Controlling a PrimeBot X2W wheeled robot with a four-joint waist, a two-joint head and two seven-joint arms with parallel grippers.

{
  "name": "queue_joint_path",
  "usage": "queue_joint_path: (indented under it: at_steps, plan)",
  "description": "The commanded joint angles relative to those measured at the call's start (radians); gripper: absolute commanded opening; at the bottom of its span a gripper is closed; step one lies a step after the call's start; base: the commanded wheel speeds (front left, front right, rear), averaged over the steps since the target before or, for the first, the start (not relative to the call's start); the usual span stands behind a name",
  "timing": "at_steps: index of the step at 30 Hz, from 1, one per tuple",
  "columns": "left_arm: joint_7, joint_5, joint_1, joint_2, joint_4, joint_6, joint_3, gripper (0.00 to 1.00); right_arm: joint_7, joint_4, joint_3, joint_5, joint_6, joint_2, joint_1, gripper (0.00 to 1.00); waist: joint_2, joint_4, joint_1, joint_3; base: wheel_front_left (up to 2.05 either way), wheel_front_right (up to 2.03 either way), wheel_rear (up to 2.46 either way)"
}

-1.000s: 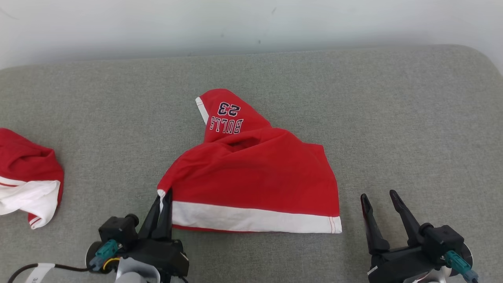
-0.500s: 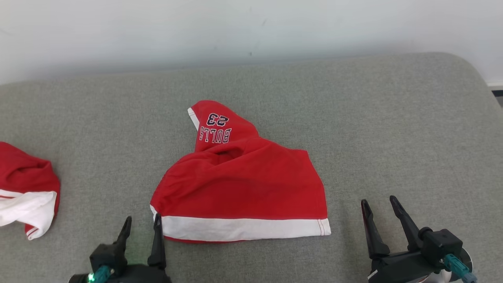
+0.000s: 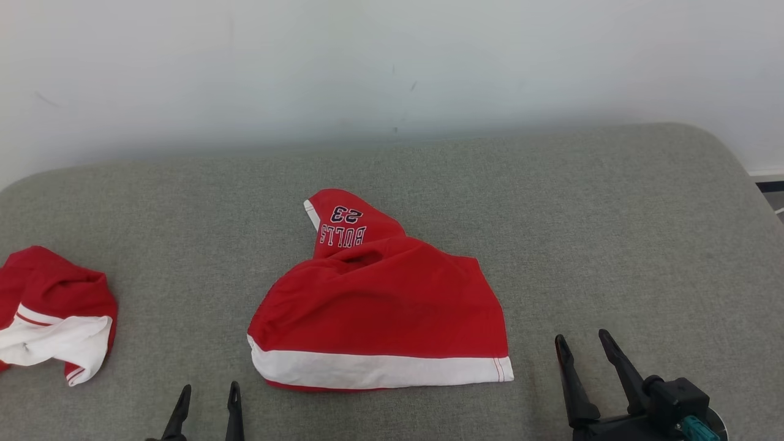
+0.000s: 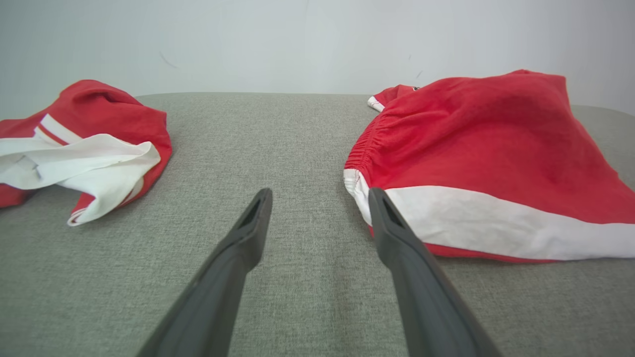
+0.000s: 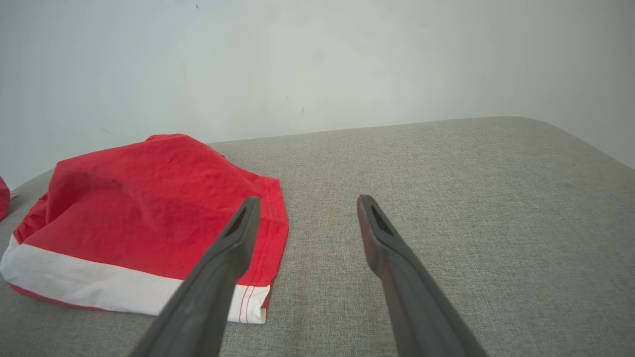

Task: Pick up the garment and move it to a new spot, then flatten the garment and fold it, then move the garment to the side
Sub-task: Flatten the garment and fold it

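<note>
Holding nothing: left gripper [image 3: 208, 389] and right gripper [image 3: 582, 337] both hanging with fingers spread apart, just short of the shorts [image 3: 380, 306]. Lying bunched in the middle of the grey cushion [image 3: 612, 214], white band [image 3: 367, 370] toward the robot, lettered leg [image 3: 349, 223] twisted up at the far side, well apart from the other garment [image 3: 55, 306] at the left. Seemingly heading into flattening: taking one near corner of the band per gripper, pinching every layer, pulling outward evenly and low, avoiding dragging the whole heap.
</note>
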Motion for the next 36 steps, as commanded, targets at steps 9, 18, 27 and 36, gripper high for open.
queue_joint_path:
  at_steps: [9,18,27,36]
  plan:
    - [-0.004,0.028,0.053,0.001,-0.044,0.003,0.003,1.00,0.000,0.007,0.002,-0.009,-0.001,0.005,0.030,1.00,0.0000,0.014,0.0001,-0.022,0.00,0.00,0.00]
    - [-0.004,0.026,0.050,0.001,-0.046,0.005,-0.002,1.00,0.000,0.018,0.027,0.010,-0.001,0.006,0.030,1.00,0.0000,0.024,0.0001,-0.021,0.00,0.00,0.00]
    - [-0.004,0.005,0.042,0.001,-0.036,-0.017,-0.025,1.00,0.000,0.115,0.104,0.099,-0.001,-0.015,0.019,1.00,0.0000,0.061,0.0001,0.002,0.00,0.00,0.00]
    - [-0.004,0.014,0.012,0.001,-0.043,-0.030,-0.038,1.00,0.000,0.192,0.129,0.164,-0.001,-0.014,-0.039,1.00,0.0000,0.103,0.0001,0.060,0.00,0.00,0.00]
